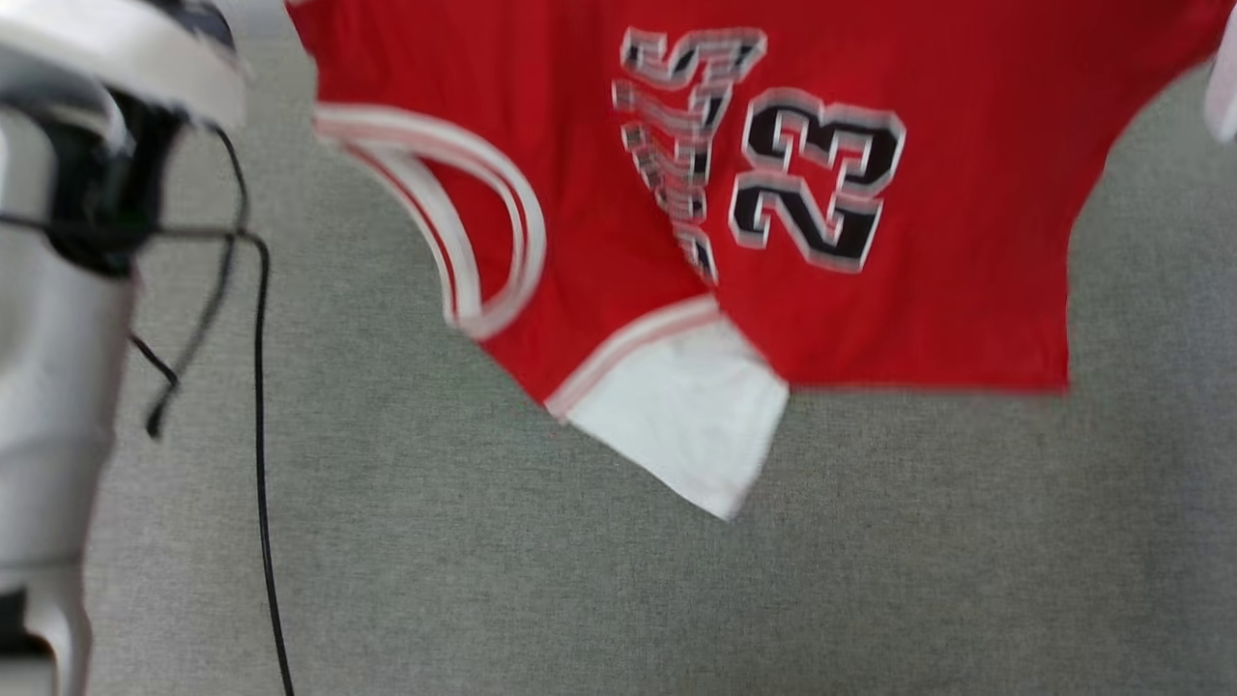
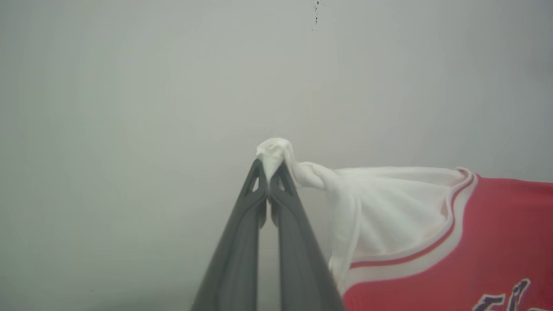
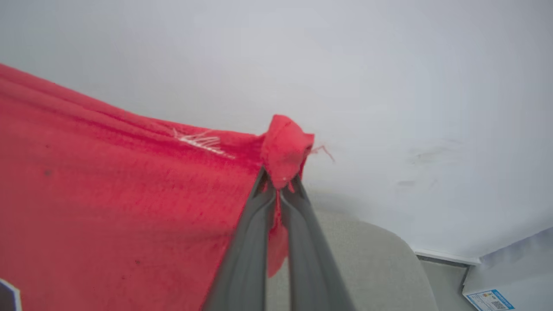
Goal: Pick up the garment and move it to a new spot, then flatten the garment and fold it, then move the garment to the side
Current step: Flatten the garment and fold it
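The garment (image 1: 599,193), a red jersey with a black-and-white "23" print, striped neck trim and a white sleeve, hangs spread in the air above the grey surface (image 1: 676,580). In the left wrist view my left gripper (image 2: 270,166) is shut on the bunched tip of the white sleeve (image 2: 389,207). My right gripper (image 3: 278,181) is shut on a red corner of the garment (image 3: 129,194), which stretches away to the left. In the head view the cloth's top runs out past the upper edge.
A pale robot arm (image 1: 58,338) with dangling black cables (image 1: 259,435) fills the head view's left side. A plain pale wall (image 3: 389,65) stands behind both grippers. The grey surface's rounded edge (image 3: 389,242) and a white box with a label (image 3: 510,289) lie at the right wrist view's lower right.
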Robot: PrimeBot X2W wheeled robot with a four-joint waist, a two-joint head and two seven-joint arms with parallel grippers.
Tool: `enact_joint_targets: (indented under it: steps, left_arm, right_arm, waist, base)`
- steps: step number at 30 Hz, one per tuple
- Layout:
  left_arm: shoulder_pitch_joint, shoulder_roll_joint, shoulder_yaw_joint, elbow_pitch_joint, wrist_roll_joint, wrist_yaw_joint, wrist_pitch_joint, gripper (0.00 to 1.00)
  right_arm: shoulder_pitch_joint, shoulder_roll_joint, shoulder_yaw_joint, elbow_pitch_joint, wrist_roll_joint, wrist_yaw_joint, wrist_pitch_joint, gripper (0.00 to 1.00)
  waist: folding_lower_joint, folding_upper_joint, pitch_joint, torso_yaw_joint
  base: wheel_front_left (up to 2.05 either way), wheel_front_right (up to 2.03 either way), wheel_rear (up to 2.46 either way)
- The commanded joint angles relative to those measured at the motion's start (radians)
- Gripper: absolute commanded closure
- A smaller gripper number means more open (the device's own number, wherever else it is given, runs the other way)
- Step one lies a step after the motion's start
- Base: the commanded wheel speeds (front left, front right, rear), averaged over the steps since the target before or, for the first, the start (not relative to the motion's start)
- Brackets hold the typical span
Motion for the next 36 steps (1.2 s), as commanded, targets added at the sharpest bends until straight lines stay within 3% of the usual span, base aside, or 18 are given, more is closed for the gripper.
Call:
enact_joint_targets:
  steps: [1, 7, 18, 29, 36]
  left_arm:
    - [-0.103, 0.021, 0.013, 0.058, 0.017, -0.008, -0.015, 1.0]
    - [-0.348, 0.059, 0.018, 0.205, 0.06, -0.027, -0.043, 1.0]
    - [-0.631, 0.094, 0.037, 0.377, 0.049, -0.055, -0.089, 1.0]
    - [-0.606, 0.056, 0.002, 0.51, -0.016, -0.074, -0.15, 1.0]
    - [-0.527, 0.038, -0.061, 0.51, -0.12, -0.075, -0.163, 1.0]
  right_arm:
    - [-0.068, 0.014, -0.025, 0.007, -0.049, -0.002, -0.036, 1.0]
    - [-0.239, 0.062, -0.073, 0.052, -0.163, -0.002, -0.122, 1.0]
    - [-0.499, 0.124, -0.114, 0.141, -0.271, -0.003, -0.256, 1.0]
    - [-0.559, 0.191, -0.2, 0.298, -0.344, -0.003, -0.371, 1.0]
    - [-0.539, 0.219, -0.234, 0.383, -0.337, -0.003, -0.408, 1.0]
  waist:
    - [-0.0001, 0.0, 0.034, -0.013]
    - [-0.0001, 0.0, 0.093, -0.04]
    - [-0.0001, 0.0, 0.262, -0.05]
    - [-0.0001, 0.0, 0.374, -0.022]
    - [-0.0001, 0.0, 0.408, -0.014]
  base:
    - [0.0, 0.0, 0.0]
    - [0.0, 0.0, 0.0]
    - [0.0, 0.0, 0.0]
    - [0.0, 0.0, 0.0]
    - [0.0, 0.0, 0.0]
